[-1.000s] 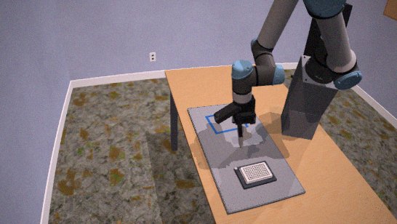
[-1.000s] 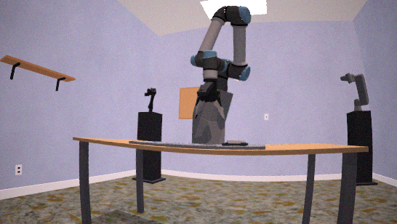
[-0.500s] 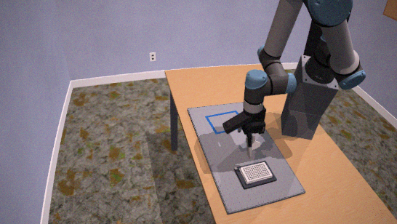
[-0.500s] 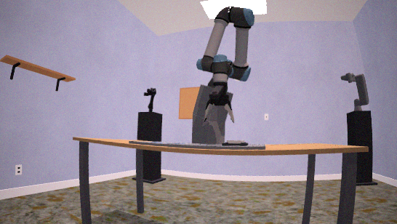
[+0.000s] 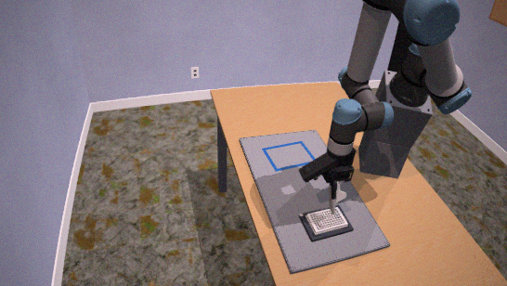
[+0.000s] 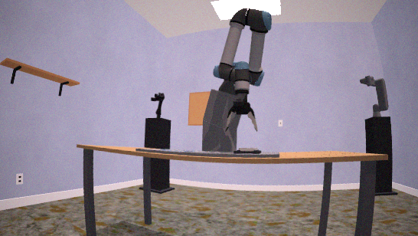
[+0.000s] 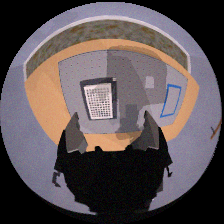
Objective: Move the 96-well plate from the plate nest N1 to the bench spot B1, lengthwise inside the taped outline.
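The white 96-well plate (image 5: 327, 220) sits in the black plate nest (image 5: 326, 226) on the near part of the grey mat (image 5: 311, 195). It also shows in the wrist view (image 7: 98, 100) and as a low dark shape in the side view (image 6: 247, 151). The blue taped outline (image 5: 288, 155) lies on the far part of the mat, empty; it is at the right in the wrist view (image 7: 171, 100). My gripper (image 6: 241, 123) hangs above the plate, well clear of it, fingers spread wide and empty. The fingers frame the plate's near side in the wrist view (image 7: 113, 132).
The arm's grey pedestal (image 5: 395, 135) stands on the wooden table right of the mat. Two black camera stands (image 6: 157, 153) (image 6: 379, 153) stand behind the table. A small pale square patch (image 5: 288, 189) marks the mat's middle.
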